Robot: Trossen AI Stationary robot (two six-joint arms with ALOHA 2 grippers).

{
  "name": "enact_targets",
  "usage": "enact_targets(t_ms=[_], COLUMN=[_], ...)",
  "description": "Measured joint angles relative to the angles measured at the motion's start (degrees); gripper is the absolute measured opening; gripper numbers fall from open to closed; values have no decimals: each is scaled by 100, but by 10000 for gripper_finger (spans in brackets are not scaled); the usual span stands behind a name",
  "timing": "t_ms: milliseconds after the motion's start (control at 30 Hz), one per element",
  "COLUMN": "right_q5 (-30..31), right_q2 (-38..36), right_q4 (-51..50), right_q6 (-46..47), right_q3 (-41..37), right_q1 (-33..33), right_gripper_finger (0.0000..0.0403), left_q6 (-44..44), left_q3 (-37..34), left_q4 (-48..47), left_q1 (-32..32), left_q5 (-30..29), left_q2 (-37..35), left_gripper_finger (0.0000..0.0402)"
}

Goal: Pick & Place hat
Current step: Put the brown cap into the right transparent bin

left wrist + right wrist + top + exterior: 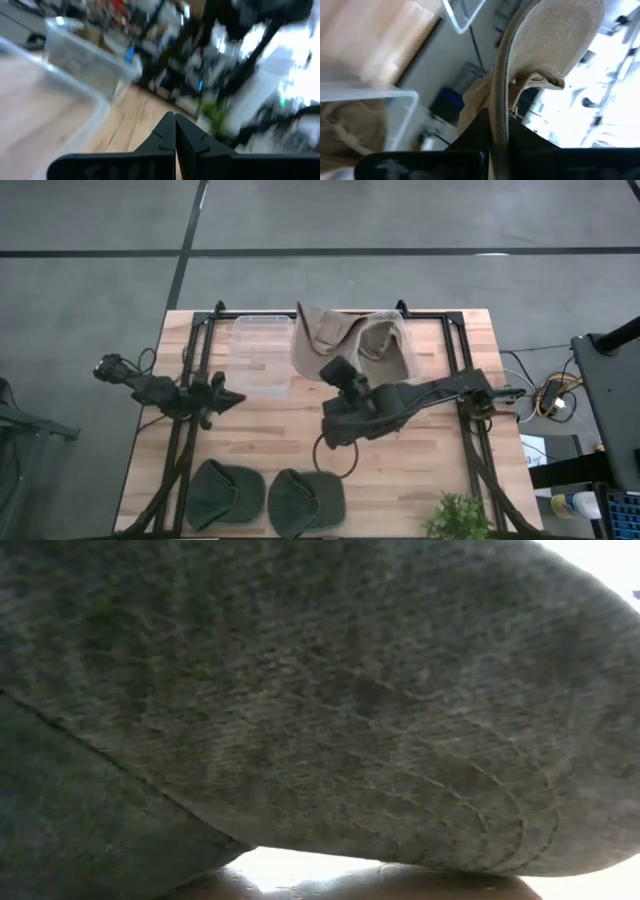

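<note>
A tan hat (320, 332) is at the table's far middle, with a second tan hat (386, 346) to its right. My right gripper (328, 358) reaches in from the right and is shut on the first hat; its wrist view shows the hat's brim (555, 35) edge-on. My left gripper (232, 400) moves shut over the table's left part, touching nothing. Two green hats (225, 495) (305, 500) lie at the near edge. One green hat (320, 690) fills the low view. My right gripper (499, 125) pinches the tan hat's brim edge (500, 102) between its two fingers. The fingers point toward the table's far edge. The brim stands edge-on and reaches beyond the fingertips. I cannot tell whether any part of the hat rests on something.
A clear plastic container (262, 355) stands left of the tan hats, and its wall (395, 97) is close to my left gripper. A dark cable loop hangs from the right arm. A small plant (460, 520) stands at the near right corner.
</note>
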Motion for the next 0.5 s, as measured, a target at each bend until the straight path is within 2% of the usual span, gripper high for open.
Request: enact_targets(t_ms=[100, 200, 333, 500], right_q5=[538, 589, 975, 1240], right_q2=[233, 370, 541, 726], right_q4=[26, 75, 155, 870], right_q6=[-226, -242, -308, -764], right_q3=[0, 0, 0, 0], right_q1=[-2, -2, 0, -4], right_gripper_finger=[12, 12, 12, 12], left_q6=[-15, -159, -302, -683], left_q3=[0, 18, 107, 193], left_q4=[669, 1219, 1827, 2363], left_q1=[0, 2, 0, 0], left_q5=[-472, -794, -812, -746], left_q2=[-6, -2, -7, -2], left_gripper_finger=[0, 0, 0, 0])
